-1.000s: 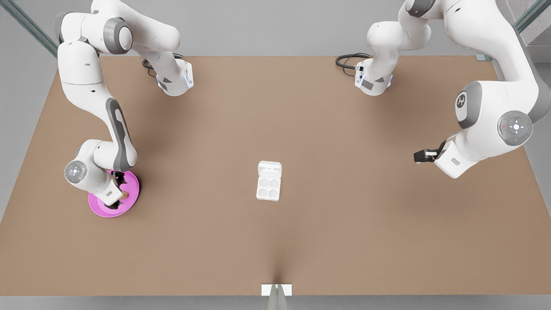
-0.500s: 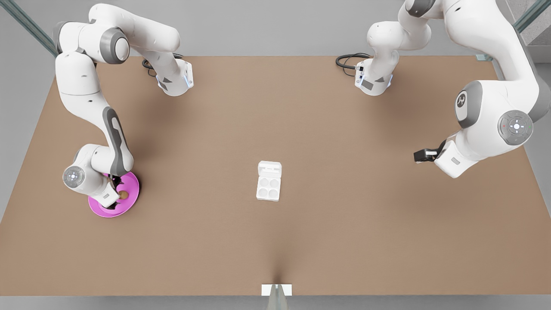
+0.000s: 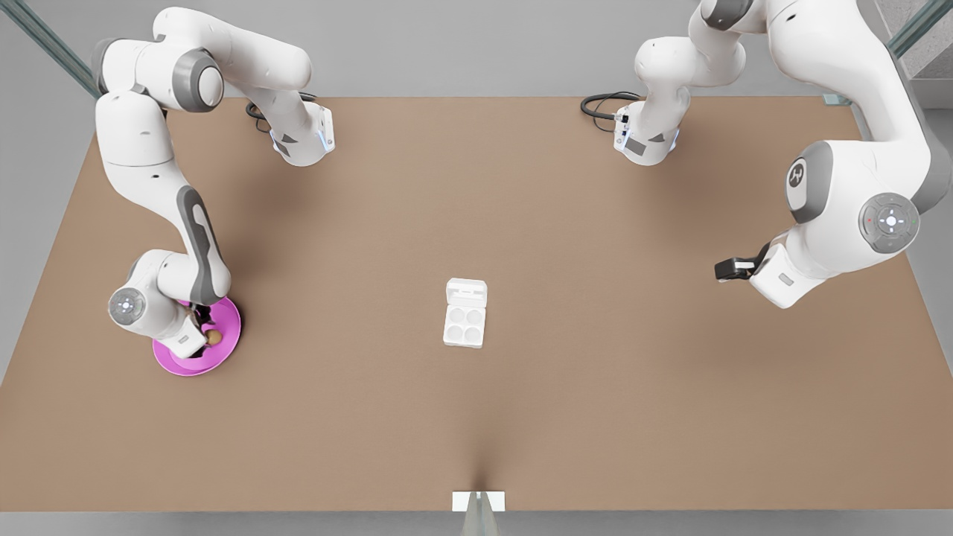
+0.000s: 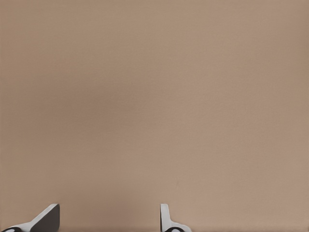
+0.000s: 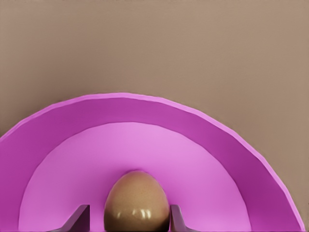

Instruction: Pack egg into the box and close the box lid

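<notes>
Compared to a second ago, the arm over the pink plate (image 3: 223, 327) had barely moved, and the egg (image 3: 214, 337) was about as visible as before. Everything else barely budged.

The right gripper (image 3: 202, 333) sat low over the plate, near the left edge of the surface (image 3: 595, 387) and toward the near-left corner. In the right wrist view the fingers (image 5: 79, 218) were spread on either side of the egg (image 5: 137, 202), one just beside each flank, but I couldn't tell if they were actually touching it. The egg rested on the flat middle of the plate (image 5: 212, 145), inside its raised rim.

The left gripper (image 3: 726, 269) hung waiting near the right edge, well apart from everything, with its fingers (image 4: 48, 218) spread over bare surface (image 4: 154, 96).

The box (image 3: 464, 325) sat around the middle of the surface, all four cups empty, with the box lid (image 3: 467, 291) folded open flat on the far side, toward the back edge. There was lots of open surface between the plate and the box, and on every side of the box, with nothing in the way.
</notes>
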Controlling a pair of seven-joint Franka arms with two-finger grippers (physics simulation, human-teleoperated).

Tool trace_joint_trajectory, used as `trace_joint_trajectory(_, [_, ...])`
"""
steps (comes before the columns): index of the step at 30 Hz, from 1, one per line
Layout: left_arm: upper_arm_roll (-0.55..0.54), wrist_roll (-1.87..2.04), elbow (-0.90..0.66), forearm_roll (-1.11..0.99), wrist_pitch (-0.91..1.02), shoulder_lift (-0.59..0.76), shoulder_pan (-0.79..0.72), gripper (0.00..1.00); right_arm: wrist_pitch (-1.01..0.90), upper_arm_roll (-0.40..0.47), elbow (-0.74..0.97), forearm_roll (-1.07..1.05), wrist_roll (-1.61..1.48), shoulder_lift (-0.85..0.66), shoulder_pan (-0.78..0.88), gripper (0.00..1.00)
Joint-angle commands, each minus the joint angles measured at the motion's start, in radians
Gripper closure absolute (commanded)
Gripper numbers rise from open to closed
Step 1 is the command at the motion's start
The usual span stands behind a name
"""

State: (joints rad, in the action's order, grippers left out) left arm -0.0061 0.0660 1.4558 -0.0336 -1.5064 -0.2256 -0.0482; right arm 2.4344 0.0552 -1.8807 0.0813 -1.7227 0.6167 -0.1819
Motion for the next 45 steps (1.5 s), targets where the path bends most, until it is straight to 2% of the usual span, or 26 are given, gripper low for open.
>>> trace_joint_trajectory(1, [0.0,0.0,0.0,0.0,0.0,0.0,-0.001,0.0,0.0,0.0,0.0,0.0,0.0,0.0,0.001,0.4])
trace_joint_trajectory(27, [0.0,0.0,0.0,0.0,0.0,0.0,-0.001,0.0,-0.009,-0.005,0.021,-0.003,0.0,0.008,-0.005,0.43])
trace_joint_trajectory(32, [0.0,0.0,0.0,0.0,0.0,0.0,-0.001,0.0,-0.008,-0.005,0.021,-0.005,0.002,0.012,-0.004,0.47])
trace_joint_trajectory(45, [0.0,0.0,0.0,0.0,0.002,-0.001,-0.001,0.0,-0.006,-0.006,0.021,-0.006,0.003,0.021,-0.002,0.47])
